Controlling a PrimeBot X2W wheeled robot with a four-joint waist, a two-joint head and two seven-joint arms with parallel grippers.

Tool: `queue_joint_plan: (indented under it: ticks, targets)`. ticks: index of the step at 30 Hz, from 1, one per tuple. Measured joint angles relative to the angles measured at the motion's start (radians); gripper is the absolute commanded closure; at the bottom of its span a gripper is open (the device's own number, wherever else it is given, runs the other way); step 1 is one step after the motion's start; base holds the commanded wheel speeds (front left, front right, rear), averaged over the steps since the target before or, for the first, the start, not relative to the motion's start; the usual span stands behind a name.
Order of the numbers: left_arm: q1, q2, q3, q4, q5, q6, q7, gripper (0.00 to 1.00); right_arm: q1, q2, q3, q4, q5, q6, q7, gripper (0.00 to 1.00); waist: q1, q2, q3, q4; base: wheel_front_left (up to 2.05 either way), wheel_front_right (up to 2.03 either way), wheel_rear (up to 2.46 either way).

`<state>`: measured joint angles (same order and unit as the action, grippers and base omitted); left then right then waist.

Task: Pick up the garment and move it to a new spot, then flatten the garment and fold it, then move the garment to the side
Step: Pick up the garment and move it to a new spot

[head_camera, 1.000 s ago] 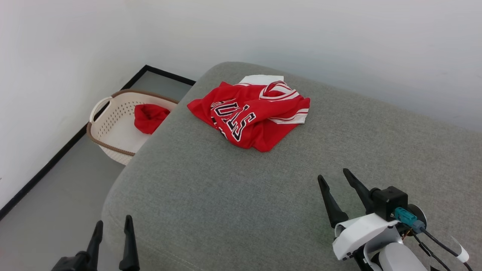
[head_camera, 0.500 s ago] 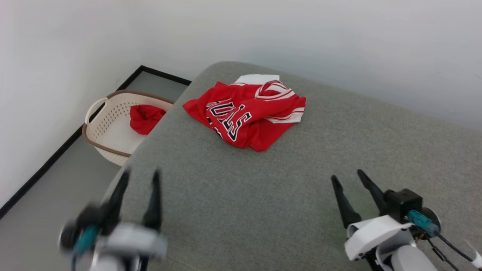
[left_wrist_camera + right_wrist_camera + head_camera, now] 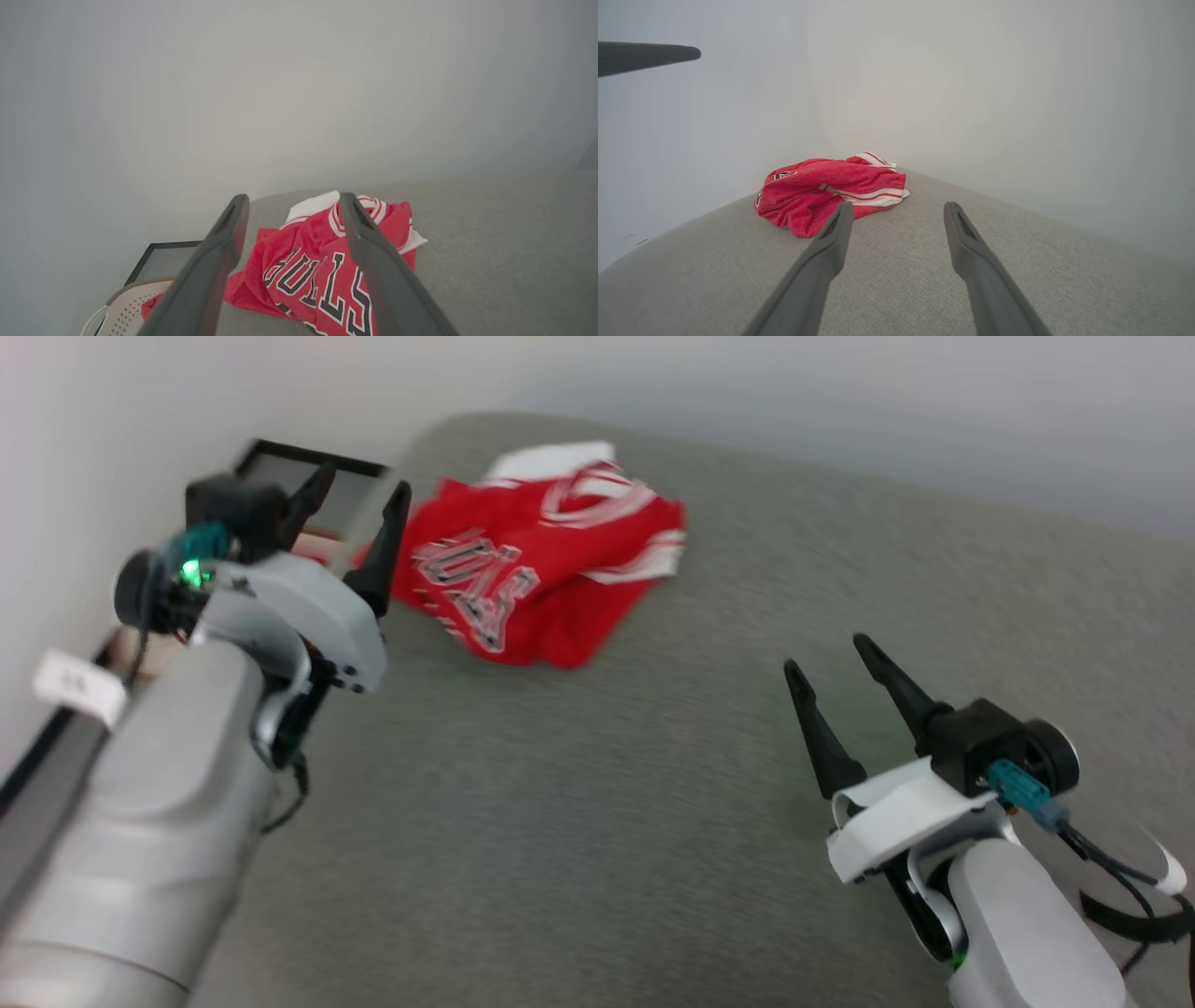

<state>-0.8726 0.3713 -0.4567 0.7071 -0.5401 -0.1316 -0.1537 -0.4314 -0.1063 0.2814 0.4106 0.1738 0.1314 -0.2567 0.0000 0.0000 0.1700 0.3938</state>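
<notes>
Jersey (image 3: 551,579) sat at 12 o'clock off my left gripper (image 3: 364,485), close; right gripper (image 3: 825,653) had it at 10 o'clock, well apart. Both released, empty. Left nearer.

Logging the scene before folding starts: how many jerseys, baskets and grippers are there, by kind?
red jersey: 1
pale basket: 1
grippers: 2 (left gripper, right gripper, both open)
Total: 4
</notes>
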Motion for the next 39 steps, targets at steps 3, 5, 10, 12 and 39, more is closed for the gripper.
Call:
queue_joint_plan:
  ticks: [3, 5, 10, 12, 39]
  targets:
    - [-0.066, 0.059, -0.141, 0.042, -0.131, 0.000, 0.085, 0.00, -0.023, 0.004, 0.012, 0.001, -0.003, 0.000, 0.000, 0.00, 0.0000, 0.0000, 0.040, -0.053, 0.00, 0.00, 0.00]
    - [-0.097, 0.109, -0.220, 0.059, -0.211, 0.000, 0.156, 0.00, -0.036, 0.009, 0.014, 0.000, -0.003, 0.000, -0.002, 0.00, 0.0000, 0.0000, 0.064, -0.091, 0.00, 0.00, 0.00]
    - [-0.159, 0.223, -0.379, 0.054, -0.384, 0.000, 0.304, 0.00, -0.059, 0.017, 0.002, -0.018, -0.010, 0.000, -0.004, 0.00, 0.0000, 0.0000, 0.124, -0.180, 0.00, 0.00, 0.00]
    - [-0.178, 0.250, -0.433, 0.031, -0.446, 0.000, 0.338, 0.00, -0.059, 0.017, -0.002, -0.028, -0.019, 0.000, -0.004, 0.00, 0.0000, 0.0000, 0.147, -0.212, 0.00, 0.00, 0.00]
    - [-0.400, 0.529, -0.687, 0.143, -0.743, 0.000, 0.466, 0.06, -0.066, 0.053, -0.012, -0.265, -0.072, 0.000, -0.007, 0.00, 0.0000, 0.0000, 0.448, -0.485, 0.00, 0.00, 0.00]
